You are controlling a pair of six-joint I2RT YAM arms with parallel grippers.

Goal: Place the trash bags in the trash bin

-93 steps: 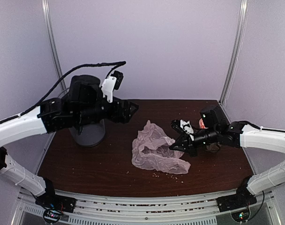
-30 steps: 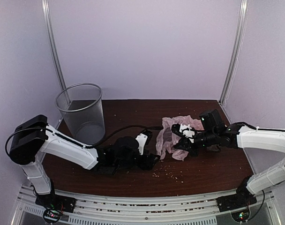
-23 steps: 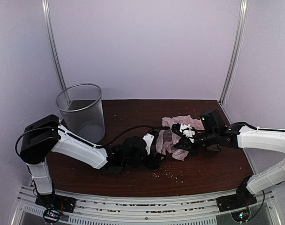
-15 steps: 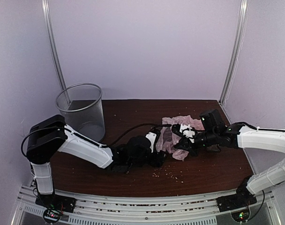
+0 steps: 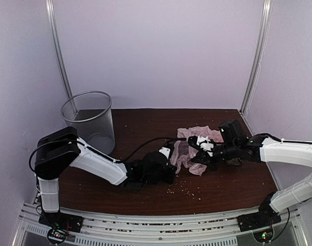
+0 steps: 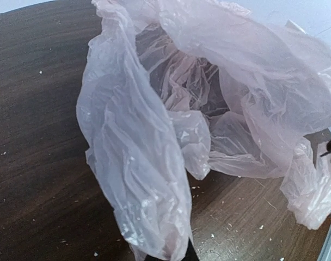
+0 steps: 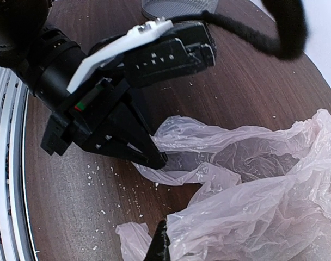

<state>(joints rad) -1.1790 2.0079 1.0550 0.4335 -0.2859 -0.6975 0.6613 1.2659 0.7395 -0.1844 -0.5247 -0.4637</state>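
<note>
The trash bag [image 5: 189,146] is a crumpled pinkish see-through film lying on the dark table, right of centre. My left gripper [image 5: 172,165] lies low on the table and is shut on the bag's left edge. In the right wrist view its black jaws [image 7: 154,157] pinch that film. In the left wrist view the bag [image 6: 209,109] fills most of the frame and reaches my left gripper [image 6: 176,256]. My right gripper [image 5: 197,158] is shut on the bag's right part [image 7: 274,190], with one dark fingertip [image 7: 160,242] showing. The grey mesh trash bin [image 5: 89,128] stands upright at the far left.
White crumbs [image 5: 182,191] are scattered on the wood in front of the bag. A black cable [image 5: 140,146] runs from the left wrist across the table. Metal posts [image 5: 57,56] and purple walls close the back and sides.
My left arm has come down to the bag, and its jaws have closed on the bag's left edge. The right arm and its grip have not moved.
</note>
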